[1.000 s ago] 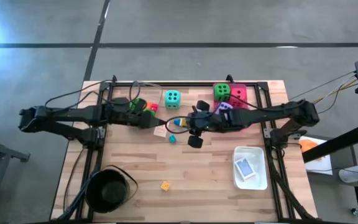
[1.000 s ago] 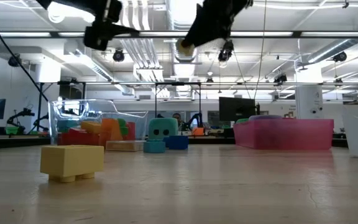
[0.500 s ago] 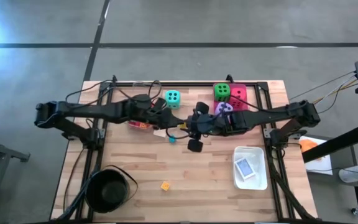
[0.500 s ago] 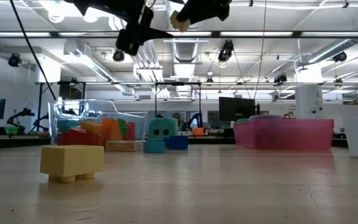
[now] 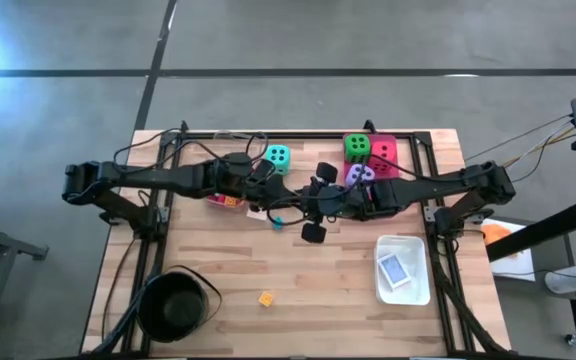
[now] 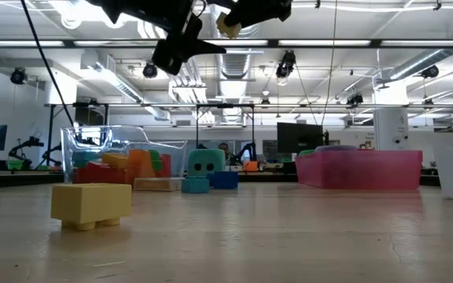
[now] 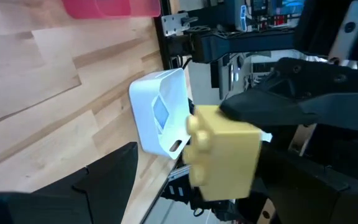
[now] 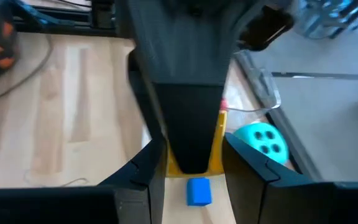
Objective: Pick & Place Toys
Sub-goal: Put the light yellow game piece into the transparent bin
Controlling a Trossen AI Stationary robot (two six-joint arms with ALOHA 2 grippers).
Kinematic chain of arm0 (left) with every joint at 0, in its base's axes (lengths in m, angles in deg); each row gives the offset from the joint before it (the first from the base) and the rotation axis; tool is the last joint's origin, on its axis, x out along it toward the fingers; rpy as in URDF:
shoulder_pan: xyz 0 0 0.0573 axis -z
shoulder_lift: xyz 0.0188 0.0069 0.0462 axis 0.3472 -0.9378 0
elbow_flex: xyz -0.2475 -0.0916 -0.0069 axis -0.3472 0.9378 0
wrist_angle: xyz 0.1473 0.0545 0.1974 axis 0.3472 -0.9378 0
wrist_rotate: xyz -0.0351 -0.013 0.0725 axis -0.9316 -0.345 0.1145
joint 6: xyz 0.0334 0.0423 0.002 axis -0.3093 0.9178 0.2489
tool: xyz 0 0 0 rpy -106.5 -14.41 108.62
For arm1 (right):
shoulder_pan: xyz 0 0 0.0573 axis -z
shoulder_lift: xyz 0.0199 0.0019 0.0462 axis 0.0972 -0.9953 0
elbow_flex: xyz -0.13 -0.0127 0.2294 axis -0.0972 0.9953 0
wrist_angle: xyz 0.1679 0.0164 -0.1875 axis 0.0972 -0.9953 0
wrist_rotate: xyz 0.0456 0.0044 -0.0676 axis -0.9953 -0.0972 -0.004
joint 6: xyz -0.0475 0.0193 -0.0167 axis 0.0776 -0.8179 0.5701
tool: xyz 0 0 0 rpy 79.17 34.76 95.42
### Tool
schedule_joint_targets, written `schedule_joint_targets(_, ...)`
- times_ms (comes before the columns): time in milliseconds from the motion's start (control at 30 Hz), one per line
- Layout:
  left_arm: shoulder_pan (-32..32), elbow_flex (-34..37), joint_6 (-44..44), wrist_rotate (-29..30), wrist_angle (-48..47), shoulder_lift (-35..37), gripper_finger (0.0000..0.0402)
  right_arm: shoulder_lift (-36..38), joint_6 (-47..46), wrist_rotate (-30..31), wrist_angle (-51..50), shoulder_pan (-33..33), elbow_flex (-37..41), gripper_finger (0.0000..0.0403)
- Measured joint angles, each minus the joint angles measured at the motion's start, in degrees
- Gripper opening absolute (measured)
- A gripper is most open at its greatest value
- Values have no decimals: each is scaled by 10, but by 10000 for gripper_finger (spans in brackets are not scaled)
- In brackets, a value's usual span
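My right gripper (image 5: 298,205) is over the table's middle, raised high, shut on a small yellow block (image 7: 222,152), which also shows in the low view (image 6: 228,25). My left gripper (image 5: 273,200) is open and meets it from the left. Its fingers (image 7: 104,180) stand about the block, one in front of it in the right wrist view (image 8: 191,124); I cannot tell whether they touch. A teal die (image 5: 278,158) rests on the table. The green (image 5: 356,148), pink-red (image 5: 384,152) and purple (image 5: 360,174) dice are at the pink tray. My right gripper pinches the yellow block by two opposite sides (image 8: 219,140) between its two fingers (image 8: 247,177), coming level from the table's right. The block is lifted clear, high above the table. My left gripper's finger hides most of the block in the right wrist view.
A clear tray with coloured blocks (image 6: 116,161) lies under my left arm. Another yellow block (image 5: 266,298) and a blue one (image 5: 278,222) lie on the wood. A round black pot (image 5: 173,305) stands near left. A white tray (image 5: 403,268) with a card stands near right.
My left gripper has gone toward the table's right, from over the clear tray to my right gripper and the block it holds. My right gripper has risen a little with the yellow block and then held still.
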Motion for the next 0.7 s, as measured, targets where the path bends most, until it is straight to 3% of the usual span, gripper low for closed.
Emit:
schedule_joint_targets(200, -1, 0, 0, 1, -1, 0, 321, 0, 13, 2, 0, 0, -7, 115)
schedule_joint_targets(300, -2, 0, 3, 5, -1, 0, 296, 0, 10, 2, -4, 0, -7, 115)
schedule_joint_targets(700, -2, 0, 15, 17, 4, 0, 93, -1, 4, 0, -9, -3, -7, 115)
